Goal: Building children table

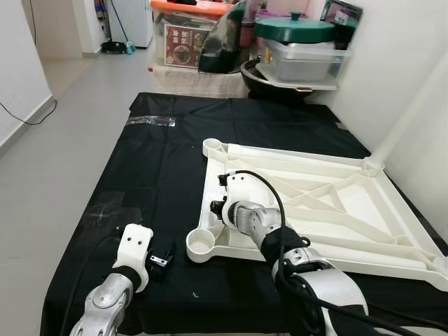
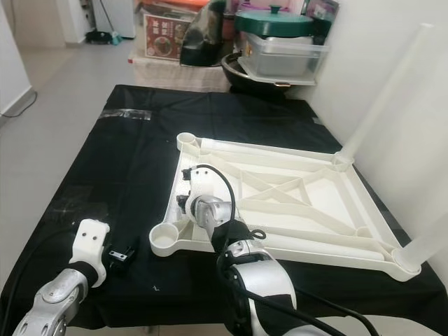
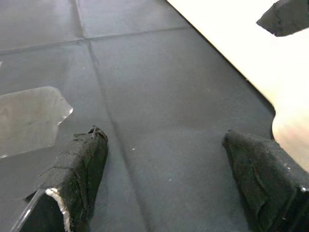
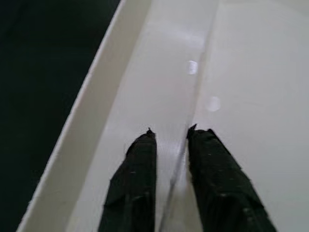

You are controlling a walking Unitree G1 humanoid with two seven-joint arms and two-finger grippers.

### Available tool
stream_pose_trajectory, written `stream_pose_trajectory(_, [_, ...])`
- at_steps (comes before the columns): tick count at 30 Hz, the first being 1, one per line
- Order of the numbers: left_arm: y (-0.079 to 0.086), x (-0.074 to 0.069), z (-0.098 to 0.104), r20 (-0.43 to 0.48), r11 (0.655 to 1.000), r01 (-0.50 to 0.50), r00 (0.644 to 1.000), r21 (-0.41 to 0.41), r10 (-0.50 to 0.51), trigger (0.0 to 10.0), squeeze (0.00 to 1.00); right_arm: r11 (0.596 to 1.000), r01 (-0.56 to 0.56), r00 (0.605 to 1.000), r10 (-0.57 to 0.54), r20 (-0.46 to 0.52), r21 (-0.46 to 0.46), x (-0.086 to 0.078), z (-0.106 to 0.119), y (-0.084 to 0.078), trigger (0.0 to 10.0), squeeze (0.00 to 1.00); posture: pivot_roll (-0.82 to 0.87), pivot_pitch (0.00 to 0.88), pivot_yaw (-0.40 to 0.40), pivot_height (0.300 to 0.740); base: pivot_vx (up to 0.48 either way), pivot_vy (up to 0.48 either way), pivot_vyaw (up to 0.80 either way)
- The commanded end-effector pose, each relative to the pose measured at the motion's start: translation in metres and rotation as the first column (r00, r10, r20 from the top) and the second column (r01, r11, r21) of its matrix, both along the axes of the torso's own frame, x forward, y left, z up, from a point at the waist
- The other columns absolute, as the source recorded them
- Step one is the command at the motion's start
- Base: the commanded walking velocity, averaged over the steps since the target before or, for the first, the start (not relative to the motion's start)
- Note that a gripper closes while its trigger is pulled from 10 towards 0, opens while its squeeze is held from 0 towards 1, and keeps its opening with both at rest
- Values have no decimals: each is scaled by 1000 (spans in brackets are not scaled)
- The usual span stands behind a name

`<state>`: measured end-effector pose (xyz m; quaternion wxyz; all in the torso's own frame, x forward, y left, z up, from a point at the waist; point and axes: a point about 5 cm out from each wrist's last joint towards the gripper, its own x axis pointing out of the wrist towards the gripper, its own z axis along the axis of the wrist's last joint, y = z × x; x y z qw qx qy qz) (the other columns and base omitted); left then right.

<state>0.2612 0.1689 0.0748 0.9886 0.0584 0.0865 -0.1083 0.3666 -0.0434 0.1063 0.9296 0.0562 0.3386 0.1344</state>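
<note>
My right gripper (image 4: 171,140) pinches a thin rib of the inverted tabletop (image 1: 350,210), my left gripper (image 3: 164,159) spread over cloth (image 1: 154,168); any pull could slip off.

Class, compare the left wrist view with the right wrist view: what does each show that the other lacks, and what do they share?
Left wrist view only: a strip of clear tape on the black mat, and the left gripper with fingers wide apart. Right wrist view only: the right gripper, fingers nearly together astride a thin white rib. Both: the black mat, the white tabletop and black fingers.
</note>
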Motion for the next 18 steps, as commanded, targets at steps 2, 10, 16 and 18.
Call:
stream_pose_trajectory(2, [-4,-3,-10,-43,1000,7,999,8,-7,10000,0,997,-77,984,77,-159,5,-24,-35,7,0,0,76,0,-149,740,0,0,0])
stream_pose_trajectory(10, [-2,-3,-10,-45,1000,9,999,12,-8,10000,0,850,-523,849,513,-131,-60,-36,-47,-12,0,0,61,0,-136,740,0,0,0])
stream_pose_trajectory(16, [-5,-3,-11,-48,1000,19,999,9,-18,10000,0,545,-810,565,824,-40,-216,-54,-47,-41,0,0,51,0,-123,740,0,0,0])
stream_pose_trajectory(18, [-5,-3,-11,-48,1000,19,999,9,-18,10000,0,545,-810,565,824,-40,-216,-54,-47,-41,0,0,51,0,-123,740,0,0,0])
